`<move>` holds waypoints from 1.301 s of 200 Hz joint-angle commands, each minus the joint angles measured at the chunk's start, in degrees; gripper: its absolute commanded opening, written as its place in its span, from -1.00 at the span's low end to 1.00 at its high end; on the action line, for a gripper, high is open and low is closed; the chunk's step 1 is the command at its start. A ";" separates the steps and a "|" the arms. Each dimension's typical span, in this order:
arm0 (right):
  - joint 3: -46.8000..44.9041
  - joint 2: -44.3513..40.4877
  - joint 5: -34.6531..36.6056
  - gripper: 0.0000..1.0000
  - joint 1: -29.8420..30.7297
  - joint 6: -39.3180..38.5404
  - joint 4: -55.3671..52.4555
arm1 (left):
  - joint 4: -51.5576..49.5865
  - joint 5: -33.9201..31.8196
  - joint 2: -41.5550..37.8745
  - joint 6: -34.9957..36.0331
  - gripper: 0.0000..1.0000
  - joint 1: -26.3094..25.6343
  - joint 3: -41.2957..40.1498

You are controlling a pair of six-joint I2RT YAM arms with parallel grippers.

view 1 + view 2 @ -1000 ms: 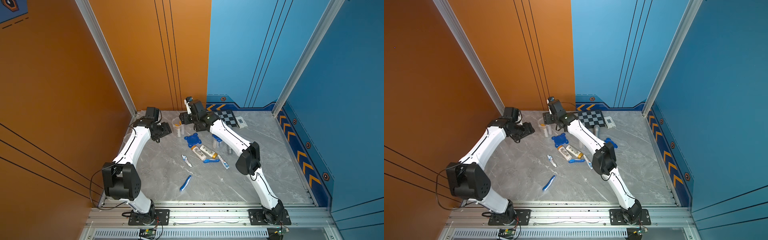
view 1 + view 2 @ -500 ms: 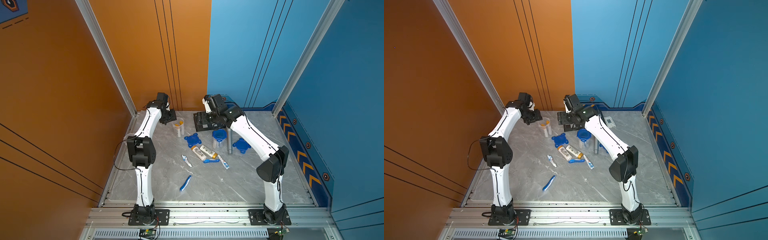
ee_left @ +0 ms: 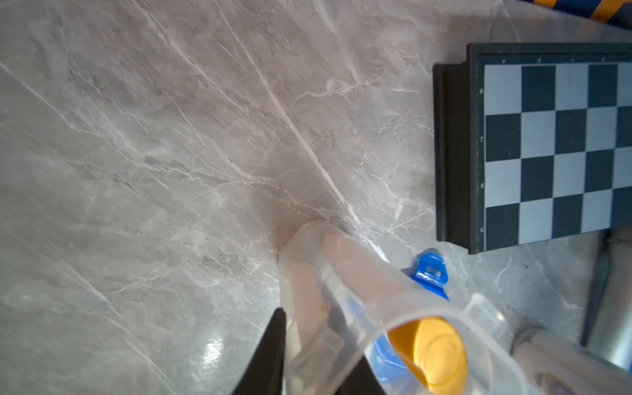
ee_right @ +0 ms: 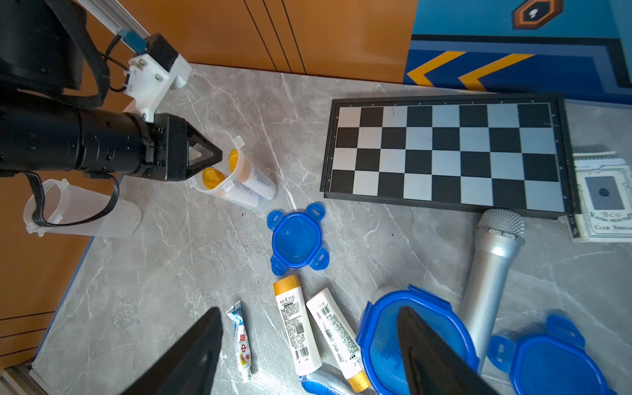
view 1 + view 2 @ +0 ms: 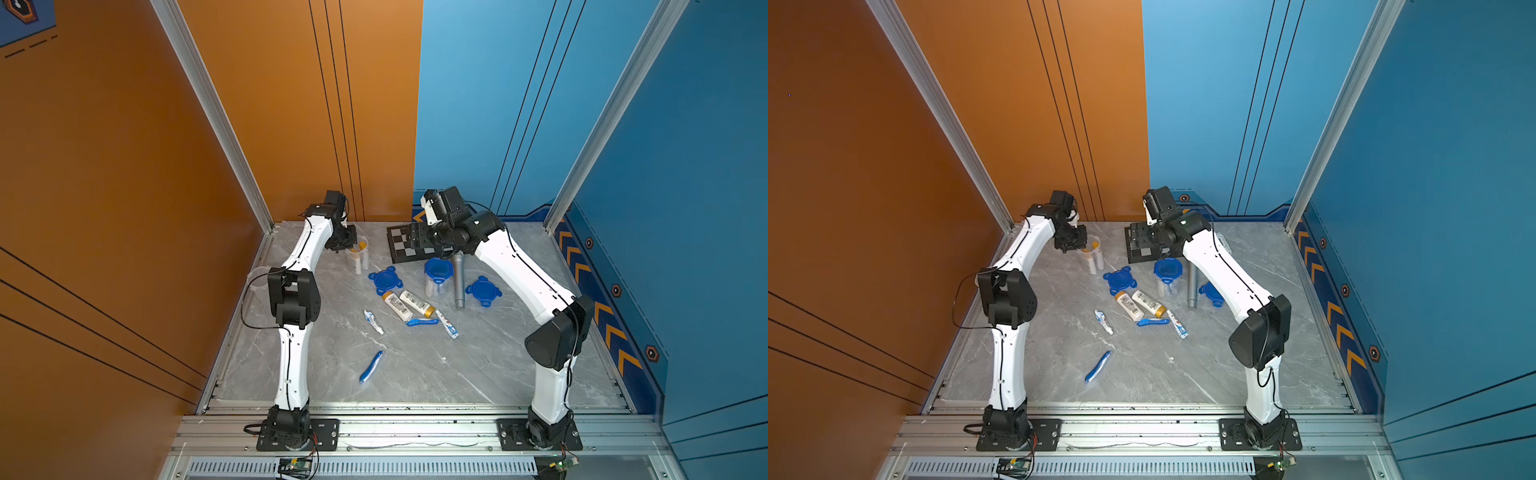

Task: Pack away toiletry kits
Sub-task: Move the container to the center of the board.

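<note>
A clear cup (image 5: 359, 258) (image 4: 243, 181) at the back left holds two white bottles with yellow caps (image 3: 439, 352). My left gripper (image 5: 347, 246) (image 5: 1076, 246) (image 3: 316, 372) is shut on this cup's rim, one finger (image 3: 272, 345) outside the wall and one inside. My right gripper (image 4: 309, 355) (image 5: 417, 238) hangs open above the table near the chessboard, holding nothing. Below it lie two bottles (image 4: 297, 325), a toothpaste tube (image 4: 242, 342) and a lidded cup (image 4: 407, 335) (image 5: 436, 274). A blue toothbrush (image 5: 371, 366) lies nearer the front.
Two loose blue lids (image 5: 386, 279) (image 5: 483, 291) lie on the marble. A silver microphone (image 5: 459, 282) lies beside the lidded cup. The chessboard (image 4: 444, 154) is at the back, with a card pack (image 4: 603, 201) beside it. An empty cup (image 4: 80, 210) lies at the left edge.
My left gripper came in from the left to the open cup and closed on its rim. My right gripper drew back from that cup to above the chessboard.
</note>
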 commanded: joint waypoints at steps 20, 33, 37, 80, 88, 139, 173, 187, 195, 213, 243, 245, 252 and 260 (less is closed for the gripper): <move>-1.67 -1.39 0.73 0.63 -0.31 -1.52 -1.01 | -1.53 -1.78 -2.28 0.65 -0.78 -0.73 -2.00; -2.05 -1.48 0.55 0.63 -0.67 -1.39 -0.86 | -1.48 -2.08 -3.35 0.74 -0.81 -1.09 -3.53; -2.20 -1.50 0.44 0.63 -0.77 -1.31 -0.79 | -1.51 -2.26 -3.78 0.77 -0.83 -1.25 -4.05; -4.86 -2.79 -0.44 0.62 -1.14 -1.47 0.86 | -4.51 -6.76 -9.69 0.59 -1.00 -3.89 -9.50; -5.72 -3.11 -0.72 0.62 -1.15 -1.53 1.28 | -6.24 -7.65 -10.57 0.13 -1.00 -4.48 -10.03; -11.39 -4.45 -3.91 0.59 2.82 -8.03 1.43 | -12.45 -11.80 -21.73 -8.22 -1.00 -8.64 -25.14; -14.94 -4.83 -8.33 0.58 6.77 -12.82 1.47 | -11.06 -12.63 -27.90 -14.79 -1.00 -10.10 -35.80; -16.60 -4.83 -9.56 0.56 9.50 -15.55 1.45 | -9.91 -12.36 -29.40 -16.78 -1.00 -9.89 -38.15; -16.84 -4.67 -9.81 0.56 10.25 -16.60 1.43 | -9.48 -12.25 -30.23 -17.97 -1.00 -9.76 -39.09; -19.81 -3.27 -11.13 0.53 11.26 -17.30 1.56 | -8.49 -11.99 -31.72 -19.74 -1.00 -9.72 -41.31; -23.40 -0.58 -11.93 0.52 13.78 -18.62 4.69 | -7.52 -10.02 -33.43 -20.09 -1.00 -10.02 -43.79; -23.49 -0.34 -11.93 0.53 13.87 -18.51 5.01 | -7.46 -9.93 -33.57 -20.02 -1.00 -10.07 -43.83; -23.61 0.79 -12.54 0.53 14.07 -17.64 5.60 | -7.44 -9.59 -33.74 -19.92 -0.98 -10.04 -44.01; -23.40 1.88 -13.70 0.52 14.07 -16.22 6.26 | -7.44 -9.23 -34.03 -19.91 -0.91 -10.05 -44.19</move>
